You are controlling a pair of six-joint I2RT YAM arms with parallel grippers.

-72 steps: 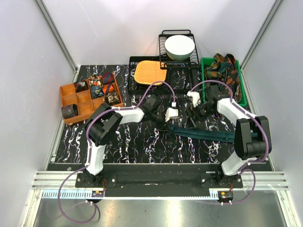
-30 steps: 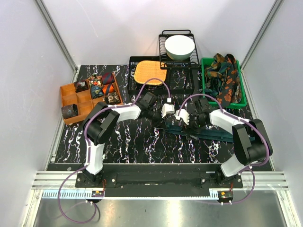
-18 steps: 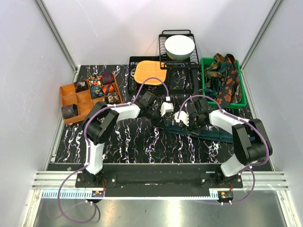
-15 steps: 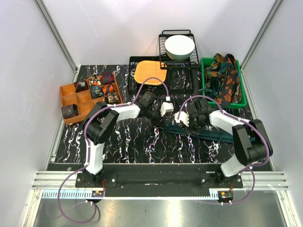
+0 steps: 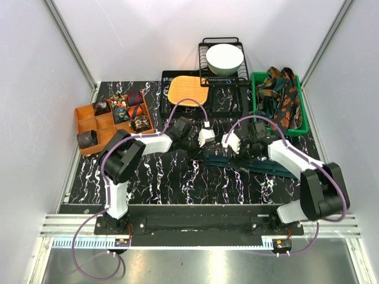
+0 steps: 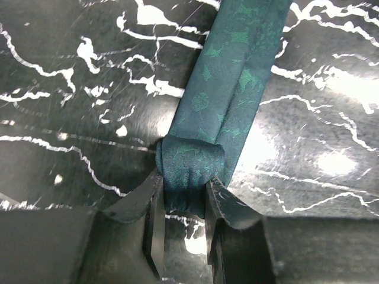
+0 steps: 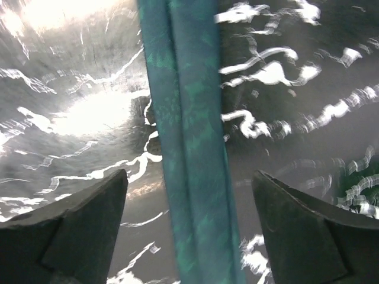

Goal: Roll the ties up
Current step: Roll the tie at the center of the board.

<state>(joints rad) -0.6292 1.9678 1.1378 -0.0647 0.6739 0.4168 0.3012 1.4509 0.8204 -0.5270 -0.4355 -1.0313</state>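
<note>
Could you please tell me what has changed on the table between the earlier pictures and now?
The right gripper swung in leftward along the teal tie toward the left gripper and now straddles the flat strip with fingers open. The left gripper shifted slightly left, still clamped on the tie's rolled end. The orange box, green bin, mat and bowl stayed put.

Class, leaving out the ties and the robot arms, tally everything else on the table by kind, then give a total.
black wire racks: 2
green bin: 1
orange divided box: 1
white bowl: 1
orange woven mat: 1
Total: 6
</note>
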